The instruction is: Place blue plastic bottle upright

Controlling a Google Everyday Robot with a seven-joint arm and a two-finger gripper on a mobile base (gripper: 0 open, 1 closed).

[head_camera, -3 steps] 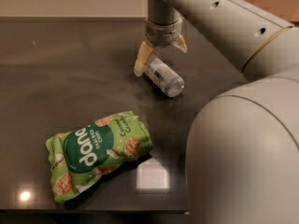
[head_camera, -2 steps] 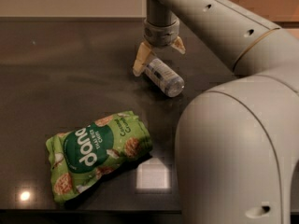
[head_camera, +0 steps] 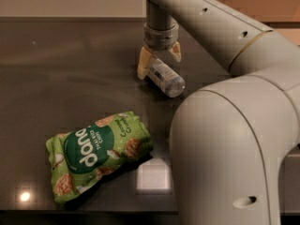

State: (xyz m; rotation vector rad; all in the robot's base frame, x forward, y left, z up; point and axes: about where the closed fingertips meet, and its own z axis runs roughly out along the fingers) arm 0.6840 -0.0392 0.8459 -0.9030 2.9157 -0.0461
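The blue plastic bottle [head_camera: 167,78] lies on its side on the dark table [head_camera: 70,69], its far end under the gripper and its near end pointing to the front right. My gripper [head_camera: 159,65] hangs straight down over the bottle's far end. Its two yellowish fingers [head_camera: 144,63] straddle the bottle, one on each side, and stand a little wider than the bottle, so the gripper is open around it. The bottle's cap is hidden behind the fingers.
A green snack bag [head_camera: 96,153] lies flat at the front left. My arm's large pale elbow [head_camera: 234,158] fills the front right and hides that part of the table. A bright light reflection [head_camera: 152,175] sits beside the bag.
The arm's elbow has swung further left into view and covers more of the right side. The gripper has moved down a little and begun closing, and the bottle stays in the same place.
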